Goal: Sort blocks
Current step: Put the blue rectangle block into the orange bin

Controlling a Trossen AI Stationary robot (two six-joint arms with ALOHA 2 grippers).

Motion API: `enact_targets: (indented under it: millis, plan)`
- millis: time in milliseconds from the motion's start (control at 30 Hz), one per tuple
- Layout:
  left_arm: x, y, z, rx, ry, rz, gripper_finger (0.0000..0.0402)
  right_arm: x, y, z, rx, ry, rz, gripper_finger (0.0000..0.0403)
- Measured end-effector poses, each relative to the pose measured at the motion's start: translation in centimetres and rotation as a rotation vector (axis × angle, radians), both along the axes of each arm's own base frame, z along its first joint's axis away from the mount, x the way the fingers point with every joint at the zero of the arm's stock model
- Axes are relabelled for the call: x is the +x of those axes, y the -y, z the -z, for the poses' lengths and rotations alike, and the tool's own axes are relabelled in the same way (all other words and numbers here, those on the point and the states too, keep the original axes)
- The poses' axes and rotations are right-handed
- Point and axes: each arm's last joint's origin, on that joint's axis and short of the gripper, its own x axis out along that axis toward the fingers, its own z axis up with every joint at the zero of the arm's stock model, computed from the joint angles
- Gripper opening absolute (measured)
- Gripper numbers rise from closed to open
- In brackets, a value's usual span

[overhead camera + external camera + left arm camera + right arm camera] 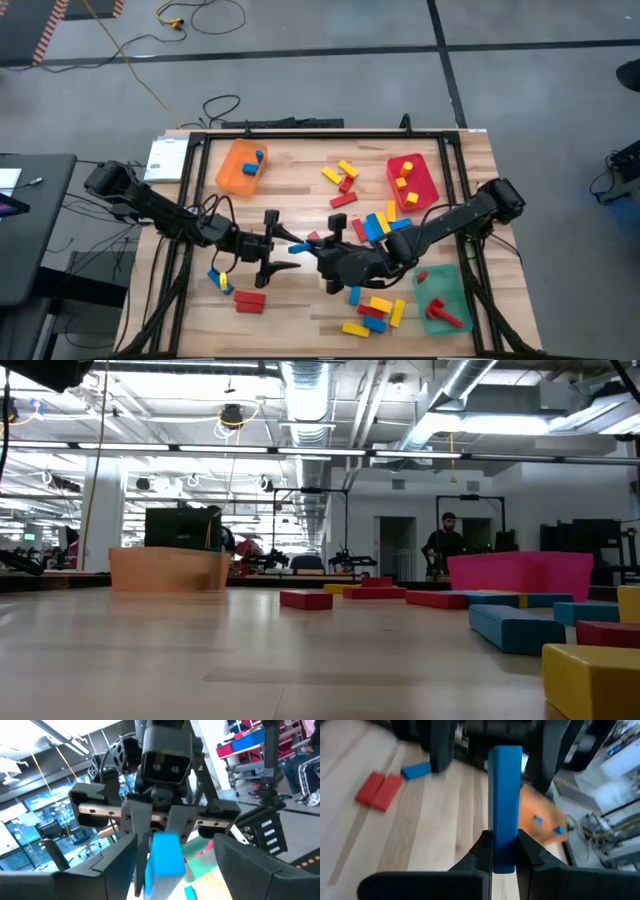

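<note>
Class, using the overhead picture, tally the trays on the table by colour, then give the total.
Orange tray: 1
Red tray: 1
Green tray: 1
Total: 3

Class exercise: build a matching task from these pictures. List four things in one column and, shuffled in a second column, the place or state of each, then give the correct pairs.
Things
1. orange tray
2. red tray
3. green tray
4. right gripper

Place or state
A. holds red blocks, near right of the table
B. shut on a blue block
C. holds blue blocks, far left
D. holds yellow blocks, far right

Pairs: 1-C, 2-D, 3-A, 4-B
</note>
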Motion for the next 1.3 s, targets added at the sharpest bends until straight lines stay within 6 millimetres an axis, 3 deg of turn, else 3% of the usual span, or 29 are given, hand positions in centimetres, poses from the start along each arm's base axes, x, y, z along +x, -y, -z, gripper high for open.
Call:
enact_targets:
  millis: [600,1300]
  plan:
    - [-0.16,-0.16,-0.69,0.012,0.074,-0.045,0.0141,0.35,0.08,-0.47,-0.001,0.044,-0.013,0.0052]
    - [-0.2,-0.27,-0.88,0.006,0.091,-0.076,0.0096,0.13,-0.31,-0.74,-0.057,0.077,0.048,0.0052]
